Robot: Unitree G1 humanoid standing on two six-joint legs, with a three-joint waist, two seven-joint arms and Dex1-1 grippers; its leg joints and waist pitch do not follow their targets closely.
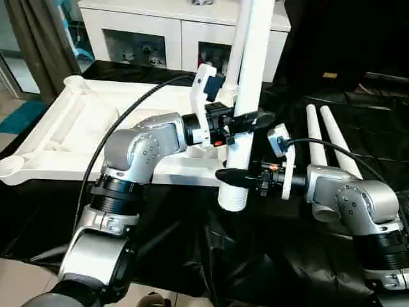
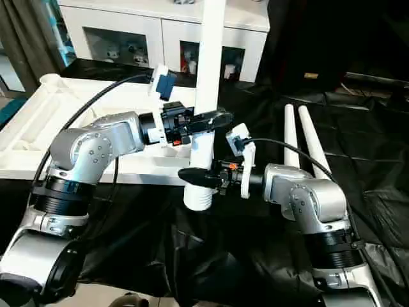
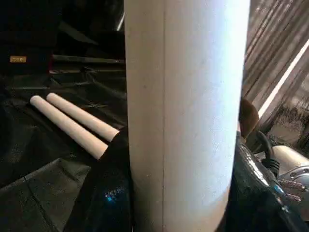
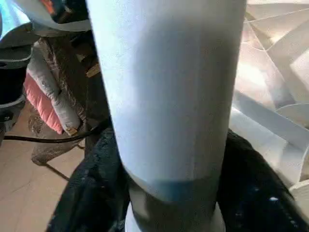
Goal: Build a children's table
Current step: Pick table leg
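Here, from the head, the left gripper [image 1: 246, 120] pinches an upright white leg [image 1: 246, 96], and the right gripper [image 1: 238, 175] clamps it lower, near its ribbed end. The tabletop [image 1: 77, 128] lies behind, two legs [image 1: 326, 144] beside. In both wrist views, black fingers [image 3: 104, 193] hug the tube.

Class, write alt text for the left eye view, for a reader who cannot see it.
Both black-fingered grippers, left gripper above right gripper, clasp an upright white tapered tube leg. Behind lies the white plastic ribbed tabletop; two more white legs lie on black cloth.
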